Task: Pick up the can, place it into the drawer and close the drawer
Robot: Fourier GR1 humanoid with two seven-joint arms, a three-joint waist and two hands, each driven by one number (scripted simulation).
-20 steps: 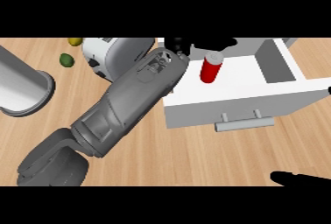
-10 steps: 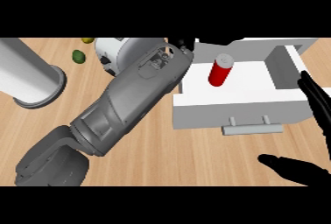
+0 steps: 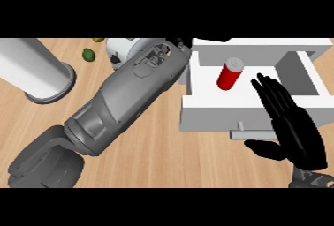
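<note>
The can (image 3: pixel 229 74) is seen standing inside the open drawer (image 3: pixel 251 106), so placing is judged done; closing is left. The right hand (image 3: pixel 292 126) is held flat, fingers straight, empty, above the drawer front. The left hand is hidden.

Bright, even light throughout; soft faint shadows, no glare or blur.

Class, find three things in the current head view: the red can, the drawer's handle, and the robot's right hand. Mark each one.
red can (image 3: pixel 228 78), head view, on the middle of its red side.
drawer's handle (image 3: pixel 251 133), head view, on the grey bar at the drawer's front.
right hand (image 3: pixel 299 132), head view, on the black palm.
</note>
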